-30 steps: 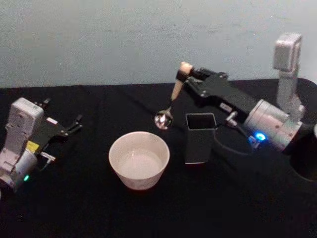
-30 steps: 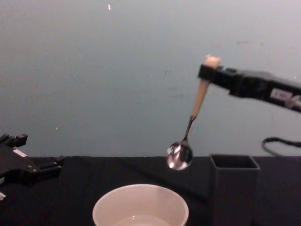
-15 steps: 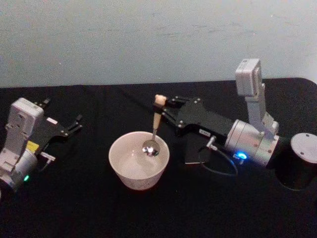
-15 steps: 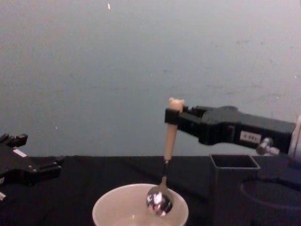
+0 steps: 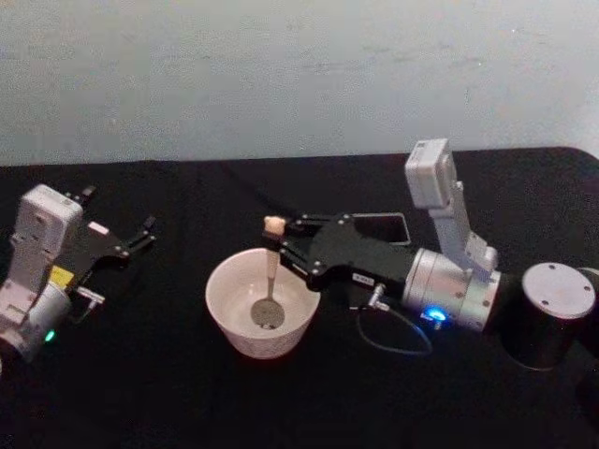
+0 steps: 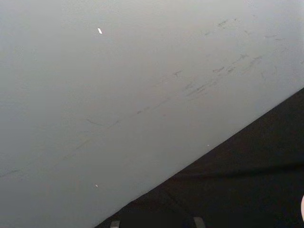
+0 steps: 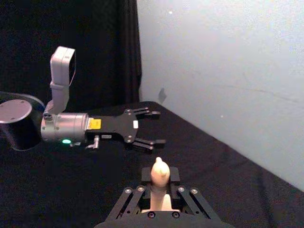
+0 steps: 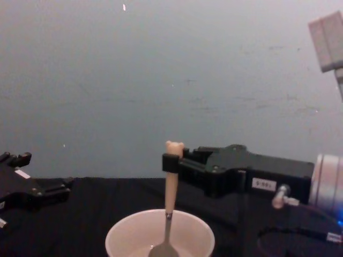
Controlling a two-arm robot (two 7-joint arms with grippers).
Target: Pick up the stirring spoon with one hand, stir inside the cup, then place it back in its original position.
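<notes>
The right gripper (image 5: 279,239) clenched the stirring spoon (image 5: 270,273), dipped inside the cup (image 5: 245,340); stirring and the return remained. The left gripper (image 5: 134,240) lay released, left of the cup.

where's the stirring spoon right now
In the head view the stirring spoon stands bowl-down inside the cup at centre, handle held by the right gripper.

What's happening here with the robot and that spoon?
The right gripper, jaws shut on the spoon's cream handle, holds it near upright with its bowl down inside the cup. The dark holder stands behind that arm. The left gripper rests at the left of the table, jaws open.
</notes>
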